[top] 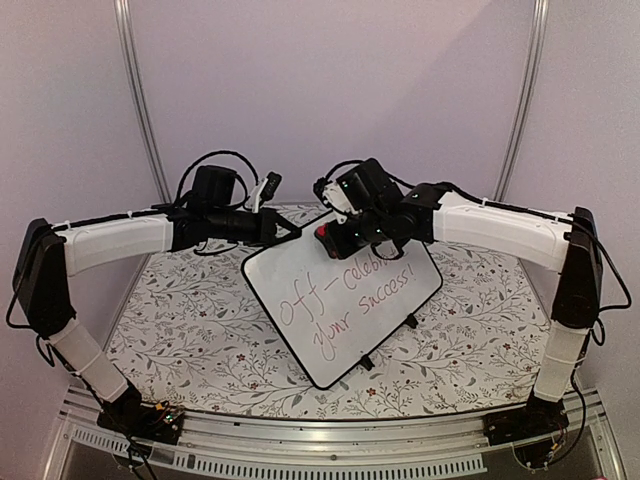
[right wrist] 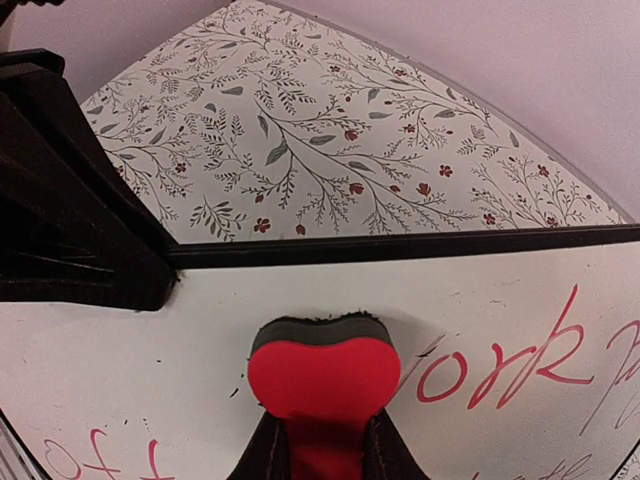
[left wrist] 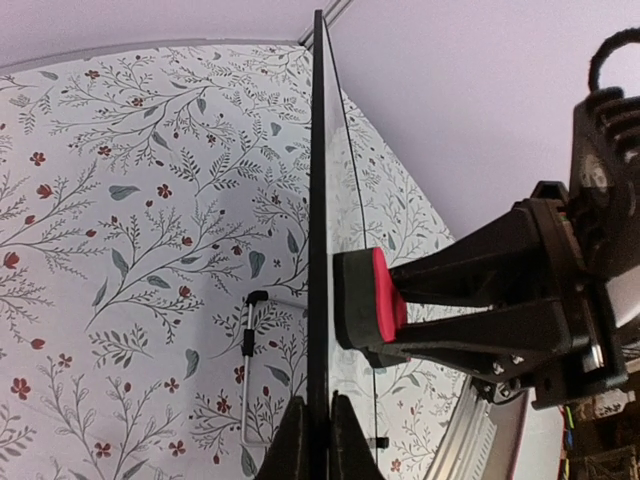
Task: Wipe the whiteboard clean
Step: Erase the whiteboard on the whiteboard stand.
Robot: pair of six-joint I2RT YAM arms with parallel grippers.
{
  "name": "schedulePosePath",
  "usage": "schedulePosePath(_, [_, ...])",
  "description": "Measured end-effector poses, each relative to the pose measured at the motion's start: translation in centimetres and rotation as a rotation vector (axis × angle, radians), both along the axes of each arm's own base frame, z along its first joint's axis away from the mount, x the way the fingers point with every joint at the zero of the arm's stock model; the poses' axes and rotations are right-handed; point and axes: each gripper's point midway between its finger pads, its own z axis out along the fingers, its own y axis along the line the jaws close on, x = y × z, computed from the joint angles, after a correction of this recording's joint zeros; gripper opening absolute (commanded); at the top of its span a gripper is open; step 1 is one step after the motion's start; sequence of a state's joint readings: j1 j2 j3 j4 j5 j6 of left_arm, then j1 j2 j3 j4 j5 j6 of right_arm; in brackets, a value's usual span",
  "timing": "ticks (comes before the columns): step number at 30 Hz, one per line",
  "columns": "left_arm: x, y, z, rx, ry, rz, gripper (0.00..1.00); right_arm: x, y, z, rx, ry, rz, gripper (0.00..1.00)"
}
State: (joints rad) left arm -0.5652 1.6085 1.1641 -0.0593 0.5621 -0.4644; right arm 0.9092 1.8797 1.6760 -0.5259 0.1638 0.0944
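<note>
The whiteboard [top: 390, 300] is held tilted above the table and bears red handwriting [top: 345, 305]. My left gripper [top: 285, 232] is shut on its upper left rim; in the left wrist view the board [left wrist: 318, 200] shows edge-on between the fingers [left wrist: 318, 445]. My right gripper [top: 338, 240] is shut on a red eraser [top: 324, 233] with a dark felt side. The eraser [right wrist: 322, 375] presses its felt against the board [right wrist: 150, 340] just below the top rim, with red writing [right wrist: 500, 370] on both sides. It also shows in the left wrist view [left wrist: 378, 295].
A floral tablecloth [top: 200, 310] covers the table. Two small black feet [top: 412, 321] stick out at the board's lower edge, and a wire stand [left wrist: 247, 340] shows behind it. A metal rail [top: 330, 440] runs along the near edge. Purple walls stand behind.
</note>
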Motion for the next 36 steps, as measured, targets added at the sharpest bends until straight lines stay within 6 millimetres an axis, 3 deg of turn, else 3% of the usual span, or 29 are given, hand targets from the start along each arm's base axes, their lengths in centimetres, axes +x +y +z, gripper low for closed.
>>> schedulePosePath(23, [0.1, 0.1, -0.1, 0.004, 0.004, 0.005, 0.0, -2.4, -3.1, -3.6, -0.016, 0.068, -0.039, 0.1])
schedulePosePath(36, [0.0, 0.0, 0.0, 0.001, 0.002, 0.001, 0.0, -2.6, -3.4, -3.6, 0.002, 0.084, -0.063, 0.1])
